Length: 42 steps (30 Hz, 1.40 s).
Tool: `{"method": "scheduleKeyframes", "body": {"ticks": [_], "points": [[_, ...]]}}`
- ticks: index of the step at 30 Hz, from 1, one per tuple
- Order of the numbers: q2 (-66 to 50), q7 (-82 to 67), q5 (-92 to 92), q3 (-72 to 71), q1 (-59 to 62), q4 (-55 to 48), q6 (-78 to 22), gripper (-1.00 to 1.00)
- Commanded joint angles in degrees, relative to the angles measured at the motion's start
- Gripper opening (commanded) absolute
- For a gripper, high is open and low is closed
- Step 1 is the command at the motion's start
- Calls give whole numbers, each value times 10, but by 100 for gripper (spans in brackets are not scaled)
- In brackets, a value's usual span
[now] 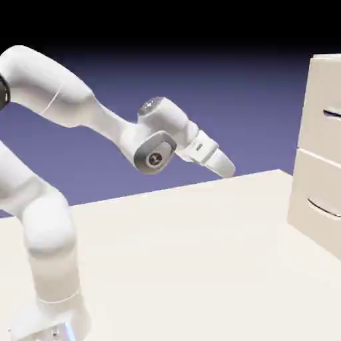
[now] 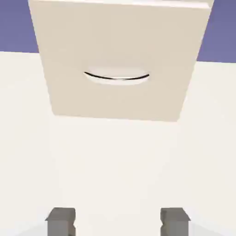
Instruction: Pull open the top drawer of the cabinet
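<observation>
The white arm's two-finger gripper (image 1: 226, 165) hangs above the pale table (image 1: 200, 253) with its grey fingertips (image 2: 61, 220) spread wide, gripping and touching nothing. The tall cream-beige cabinet (image 1: 318, 160) stands well apart, its top drawer (image 1: 324, 110) shut.

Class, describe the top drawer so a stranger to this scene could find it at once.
Find the tall cream cabinet at the exterior view's right edge. Its front carries stacked panels, each with a thin curved handle. The top drawer is the uppermost panel, above the matching one.
</observation>
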<state>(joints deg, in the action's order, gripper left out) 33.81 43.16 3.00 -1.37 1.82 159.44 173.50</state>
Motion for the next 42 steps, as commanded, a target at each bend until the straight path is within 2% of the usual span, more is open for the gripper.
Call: {"method": "scheduleKeyframes", "body": {"ticks": [1,42], "points": [[10,6,25,-11,21,-13,-4,0],[402,245,1047,-478,872,-545,-177,0]]}}
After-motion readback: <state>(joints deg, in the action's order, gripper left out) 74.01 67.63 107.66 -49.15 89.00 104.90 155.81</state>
